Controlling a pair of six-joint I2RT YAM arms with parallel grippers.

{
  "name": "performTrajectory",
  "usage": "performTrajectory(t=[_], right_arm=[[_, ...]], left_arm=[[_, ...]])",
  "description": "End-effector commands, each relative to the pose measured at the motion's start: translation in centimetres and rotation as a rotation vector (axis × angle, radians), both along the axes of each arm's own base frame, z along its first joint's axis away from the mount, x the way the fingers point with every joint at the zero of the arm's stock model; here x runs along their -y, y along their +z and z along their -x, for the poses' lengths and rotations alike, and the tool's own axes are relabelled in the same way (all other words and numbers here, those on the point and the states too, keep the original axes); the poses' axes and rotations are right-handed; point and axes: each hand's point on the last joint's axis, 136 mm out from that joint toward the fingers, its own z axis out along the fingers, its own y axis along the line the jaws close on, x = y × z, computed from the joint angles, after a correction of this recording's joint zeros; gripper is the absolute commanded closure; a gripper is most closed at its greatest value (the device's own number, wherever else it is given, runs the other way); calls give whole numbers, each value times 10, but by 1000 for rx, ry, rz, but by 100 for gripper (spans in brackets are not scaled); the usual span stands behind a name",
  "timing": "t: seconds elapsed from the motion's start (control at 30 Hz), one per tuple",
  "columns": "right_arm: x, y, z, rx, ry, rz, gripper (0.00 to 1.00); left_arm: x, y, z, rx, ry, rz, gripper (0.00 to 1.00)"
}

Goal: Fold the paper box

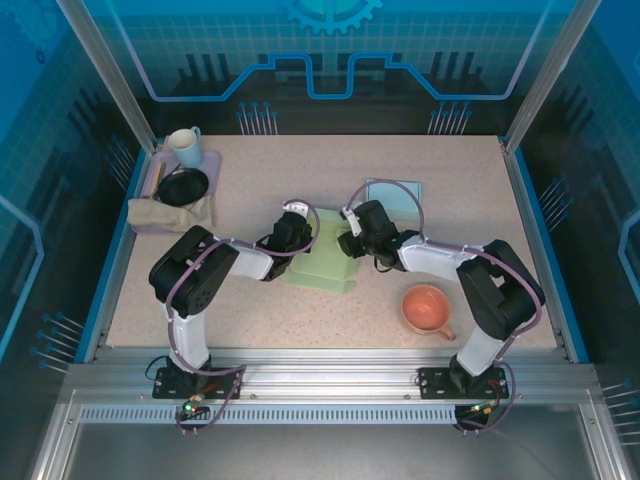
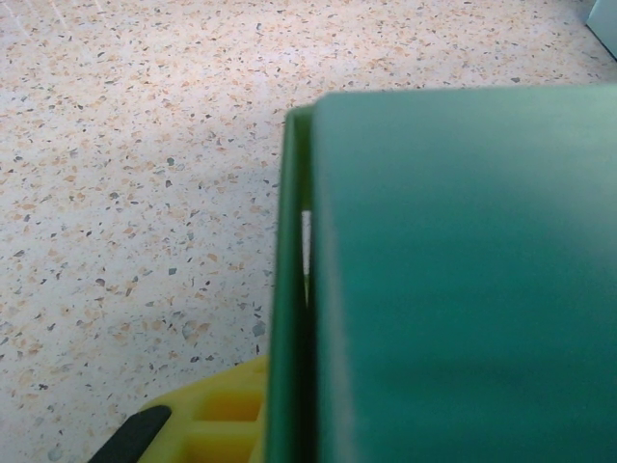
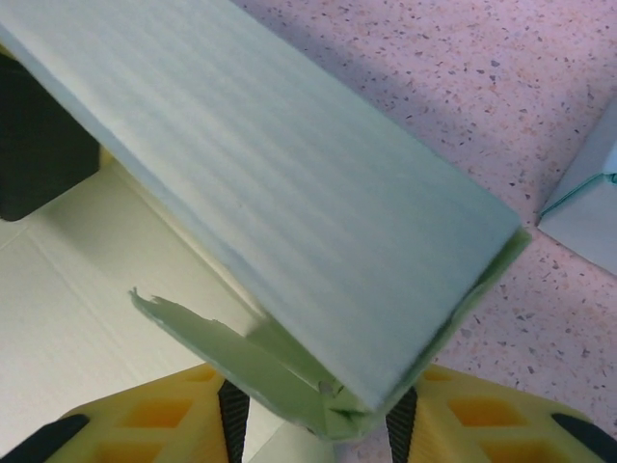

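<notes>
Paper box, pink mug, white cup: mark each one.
paper box [image 1: 322, 268], top external view, its flat green panel.
pink mug [image 1: 425, 306], top external view, inside of the bowl.
white cup [image 1: 185, 150], top external view, its side wall.

Your left arm [image 1: 190, 275] and right arm [image 1: 495, 285] share one build: glossy black rounded joint housings joined by white links; a purple-grey cable [image 1: 172, 300] loops along each; both stand on black base plates [image 1: 190, 380]. Your fingers [image 3: 164, 424] are yellow moulded blocks with hollow pockets; black pads [image 3: 233, 417] line their inner faces.
</notes>
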Motion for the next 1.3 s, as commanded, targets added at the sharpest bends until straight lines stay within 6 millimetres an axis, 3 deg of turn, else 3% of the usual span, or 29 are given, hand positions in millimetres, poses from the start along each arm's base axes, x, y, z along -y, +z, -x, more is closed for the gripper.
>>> performTrajectory(t=[0.0, 0.37, 0.6, 0.93, 1.07, 1.27], right_arm=[[-7, 1, -9, 36, -25, 39, 57], [6, 10, -29, 143, -168, 51, 58], [21, 11, -43, 207, -290, 79, 65], [67, -1, -46, 253, -575, 239, 67], [94, 11, -38, 321, -740, 349, 65], [105, 23, -33, 352, -818, 408, 65]], left_arm=[[0, -28, 15, -90, -41, -44, 85], [0, -27, 15, -85, -41, -42, 85], [0, -28, 15, -89, -38, -45, 85], [-6, -29, 10, -108, 18, -58, 85], [-8, -30, 8, -117, 37, -67, 85], [-8, -29, 8, -119, 42, -70, 85]])
